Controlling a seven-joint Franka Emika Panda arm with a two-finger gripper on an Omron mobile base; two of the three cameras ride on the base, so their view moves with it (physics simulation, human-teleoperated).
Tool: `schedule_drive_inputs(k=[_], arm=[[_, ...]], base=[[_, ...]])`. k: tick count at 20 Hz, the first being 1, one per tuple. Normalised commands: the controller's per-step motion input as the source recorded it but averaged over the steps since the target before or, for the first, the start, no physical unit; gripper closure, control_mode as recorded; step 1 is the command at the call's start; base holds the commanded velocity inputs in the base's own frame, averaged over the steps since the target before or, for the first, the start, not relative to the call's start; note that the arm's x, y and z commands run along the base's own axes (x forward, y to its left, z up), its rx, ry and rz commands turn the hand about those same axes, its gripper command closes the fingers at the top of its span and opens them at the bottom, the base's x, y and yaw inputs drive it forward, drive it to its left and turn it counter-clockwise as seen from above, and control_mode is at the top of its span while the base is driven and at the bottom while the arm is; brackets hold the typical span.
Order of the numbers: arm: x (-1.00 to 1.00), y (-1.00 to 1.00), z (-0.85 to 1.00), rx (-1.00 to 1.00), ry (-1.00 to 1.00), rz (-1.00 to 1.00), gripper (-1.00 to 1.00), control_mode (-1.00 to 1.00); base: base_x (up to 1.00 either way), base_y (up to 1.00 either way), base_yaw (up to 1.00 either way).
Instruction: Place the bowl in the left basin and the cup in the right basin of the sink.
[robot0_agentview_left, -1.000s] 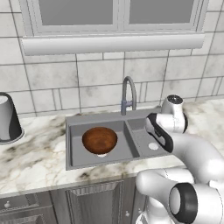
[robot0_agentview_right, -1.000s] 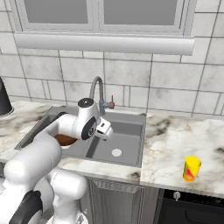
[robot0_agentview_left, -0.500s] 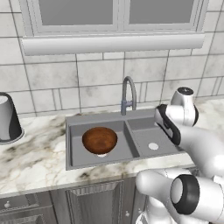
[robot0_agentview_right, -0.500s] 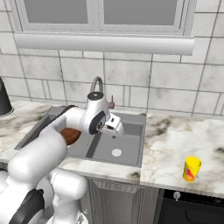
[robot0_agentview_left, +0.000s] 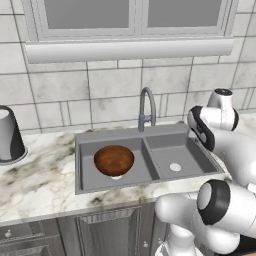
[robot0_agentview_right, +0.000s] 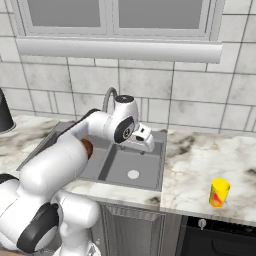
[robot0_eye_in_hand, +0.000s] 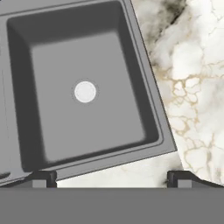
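You see the bowl (robot0_agentview_left: 114, 160) resting in the left basin (robot0_agentview_left: 90, 152) of the sink (robot0_agentview_left: 130, 186). The cup (robot0_agentview_right: 219, 193) stands upright on the marble worktop (robot0_agentview_right: 210, 155), well apart from the sink on its right side. Your tool (robot0_eye_in_hand: 111, 177) hangs above the right basin (robot0_eye_in_hand: 83, 92), fingers (robot0_eye_in_hand: 43, 177) spread wide apart, holding nothing.

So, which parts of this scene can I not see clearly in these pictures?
- Bowl: right base view, mostly hidden behind the arm; its inside shows in the left base view.
- Left basin: hand view, cut off by the picture's edge.
- Cup: right base view, too small to read its red marking.
- Grey cylinder: left base view, cut off at the edge.
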Motion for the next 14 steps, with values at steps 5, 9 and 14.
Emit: schedule_drive_inputs(k=[5, 9, 14], arm=[[-0.13, -0.49, 0.00, 0.00, 0.05, 0.03, -1.00, -1.00], [-0.19, -0.49, 0.00, 0.00, 0.06, 0.03, -1.00, -1.00], [-0.09, -0.42, 0.01, 0.00, 0.06, 0.01, -1.00, -1.00]], base=[[0.00, 0.00, 0.00], [0.00, 0.00, 0.00], [0.00, 0.00, 0.00]])
